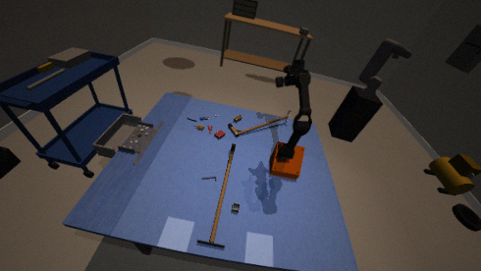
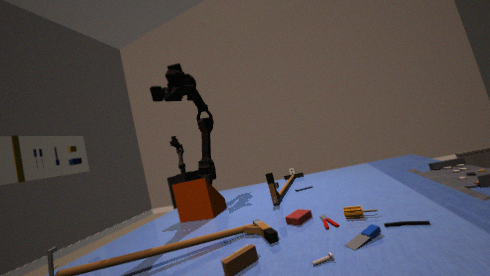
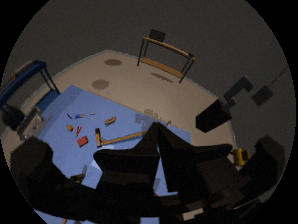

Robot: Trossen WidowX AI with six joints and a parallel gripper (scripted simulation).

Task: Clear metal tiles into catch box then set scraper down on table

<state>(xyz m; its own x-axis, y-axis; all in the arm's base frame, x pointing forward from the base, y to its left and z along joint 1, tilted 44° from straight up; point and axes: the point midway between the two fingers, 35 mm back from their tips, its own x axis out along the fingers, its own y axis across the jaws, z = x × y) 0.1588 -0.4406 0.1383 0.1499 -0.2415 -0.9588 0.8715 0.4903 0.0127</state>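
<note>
My gripper (image 1: 280,81) (image 2: 156,93) (image 3: 155,125) is shut and empty, high above the table near the arm's base. A long tool (image 1: 223,193) with a wide dark crossbar head lies on the table, its head near the front edge and its black grip toward the middle. A second long wooden-handled tool (image 1: 262,125) (image 2: 150,250) (image 3: 122,138) has a black angled grip and a thin upright metal end. Several small tiles lie on the grey steel plate (image 1: 129,145) (image 2: 440,175) at the table's left edge. The grey catch box (image 1: 99,147) adjoins the plate; its inside is hard to see.
A red block (image 1: 219,134) (image 2: 299,217) (image 3: 82,141), brown block (image 1: 238,119) (image 2: 240,260) (image 3: 110,121), pliers, screwdriver and putty knife lie near the second tool. A hex key (image 1: 208,178) and small metal piece (image 1: 236,207) flank the first. A blue trolley (image 1: 80,125) stands left.
</note>
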